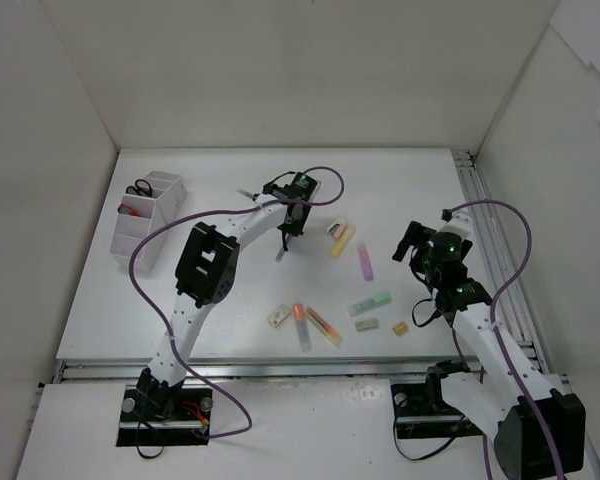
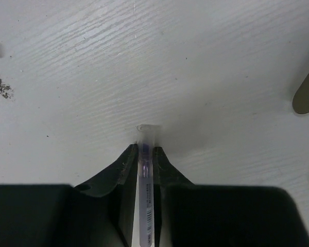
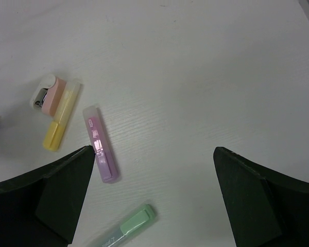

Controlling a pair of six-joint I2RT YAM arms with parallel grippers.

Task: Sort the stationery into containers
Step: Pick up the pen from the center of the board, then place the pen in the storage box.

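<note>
My left gripper (image 1: 283, 245) is shut on a thin blue pen (image 2: 145, 175), held lying flat along the table top; the jaws pinch it from both sides (image 2: 145, 149). My right gripper (image 3: 154, 154) is open and empty above the table, to the right of a pink highlighter (image 3: 101, 144), a yellow highlighter (image 3: 62, 123) and a green highlighter (image 3: 124, 226). The white organiser (image 1: 145, 218) stands at the far left with black-handled scissors (image 1: 140, 189) in its far compartment. An orange highlighter (image 1: 323, 326) and small erasers (image 1: 367, 324) lie at the front middle.
A small pink and white block (image 3: 45, 95) lies beside the yellow highlighter. Another pen-like item (image 1: 301, 325) and a whitish eraser (image 1: 278, 318) lie near the front. White walls enclose the table on three sides. A metal rail (image 1: 485, 240) runs along the right edge.
</note>
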